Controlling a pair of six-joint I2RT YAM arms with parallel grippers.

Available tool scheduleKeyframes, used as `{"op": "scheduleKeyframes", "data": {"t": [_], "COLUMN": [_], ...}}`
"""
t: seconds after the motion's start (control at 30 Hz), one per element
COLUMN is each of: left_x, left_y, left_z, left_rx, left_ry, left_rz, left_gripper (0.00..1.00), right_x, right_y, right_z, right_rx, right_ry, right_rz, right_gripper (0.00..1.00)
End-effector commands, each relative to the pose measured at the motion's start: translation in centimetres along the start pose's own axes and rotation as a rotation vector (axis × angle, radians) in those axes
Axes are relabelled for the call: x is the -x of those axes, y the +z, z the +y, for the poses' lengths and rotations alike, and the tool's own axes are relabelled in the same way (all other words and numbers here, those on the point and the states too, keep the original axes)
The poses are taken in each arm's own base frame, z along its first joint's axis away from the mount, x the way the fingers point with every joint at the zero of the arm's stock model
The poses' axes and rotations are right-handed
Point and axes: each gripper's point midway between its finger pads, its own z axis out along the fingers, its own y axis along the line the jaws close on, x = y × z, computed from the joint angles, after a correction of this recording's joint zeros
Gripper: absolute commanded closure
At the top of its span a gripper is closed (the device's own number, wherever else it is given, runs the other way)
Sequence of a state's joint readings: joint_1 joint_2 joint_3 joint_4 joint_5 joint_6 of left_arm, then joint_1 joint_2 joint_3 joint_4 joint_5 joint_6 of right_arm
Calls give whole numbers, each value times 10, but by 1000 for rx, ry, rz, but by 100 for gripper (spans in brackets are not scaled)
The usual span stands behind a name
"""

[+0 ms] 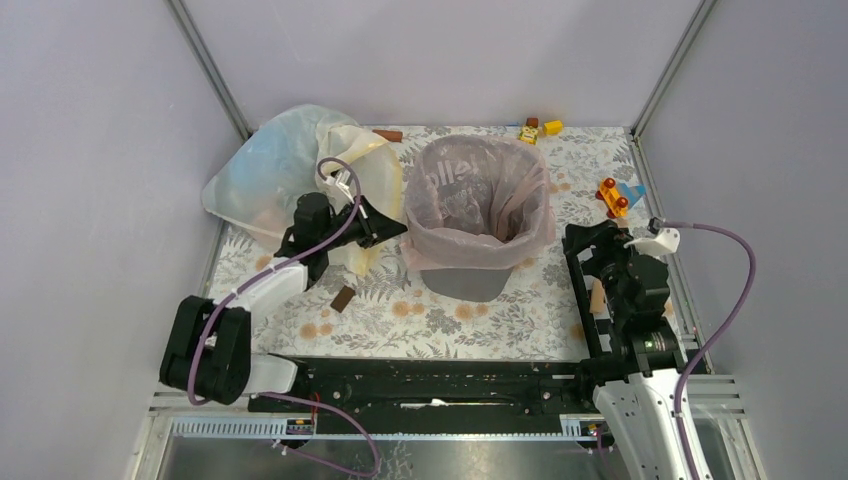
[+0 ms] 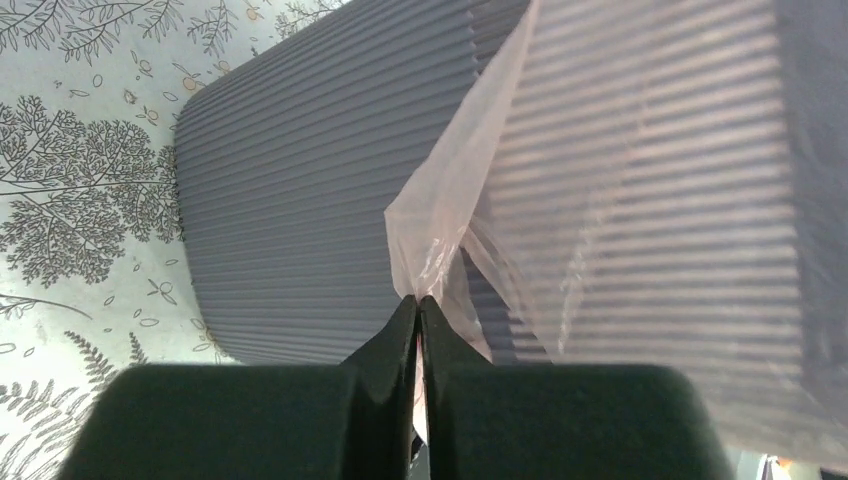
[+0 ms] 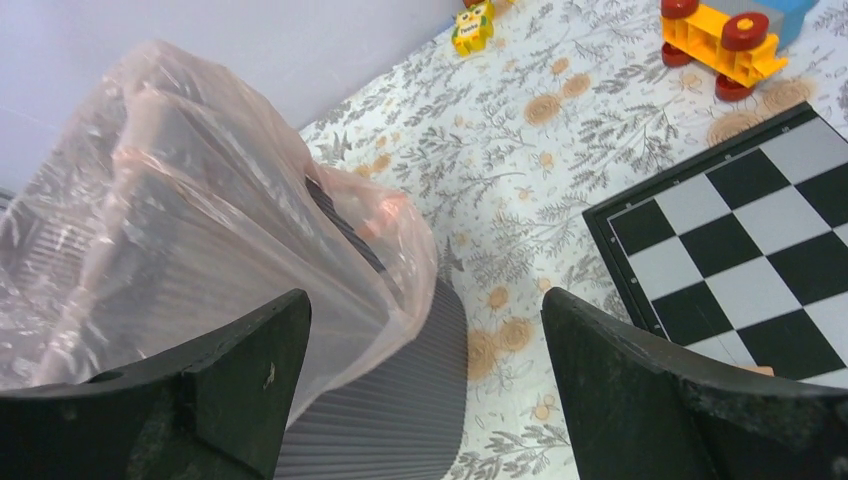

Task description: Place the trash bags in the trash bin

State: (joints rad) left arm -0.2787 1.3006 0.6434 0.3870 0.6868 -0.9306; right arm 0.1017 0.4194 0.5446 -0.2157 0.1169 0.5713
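The bag [image 1: 480, 238] lined the bin [image 1: 462, 284], its hem turned down over the rim and hanging loose outside. The left gripper [image 2: 418, 302] was closed tight on a fold of that hem at the bin's left wall. The right gripper [image 3: 425, 320] stood wide apart and empty, just beside the bin's right side. The film looked feather-light, limp and slippery, likely to tear under a hard tug, so a pinch on a gathered fold near the hem seemed the best hold
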Motion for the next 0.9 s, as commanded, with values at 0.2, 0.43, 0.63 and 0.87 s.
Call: {"op": "scheduleKeyframes", "data": {"t": [0.2, 0.43, 0.63, 0.87], "left_x": [46, 72, 72, 62], "left_y": [34, 55, 63, 65], "left_z": [-1, 8, 23, 36], "left_rx": [0, 35, 80, 106], "left_ry": [95, 102, 96, 79], "left_rz": [-27, -35, -6, 23], "left_gripper": [100, 100, 100, 100], "right_x": [33, 15, -12, -31], "right_y": [24, 51, 67, 68], "right_z": [33, 42, 47, 29], "right_rx": [68, 79, 130, 119], "right_ry": [2, -1, 69, 109], "right_rz": [-44, 93, 228, 275], "right_gripper": [21, 31, 30, 36]}}
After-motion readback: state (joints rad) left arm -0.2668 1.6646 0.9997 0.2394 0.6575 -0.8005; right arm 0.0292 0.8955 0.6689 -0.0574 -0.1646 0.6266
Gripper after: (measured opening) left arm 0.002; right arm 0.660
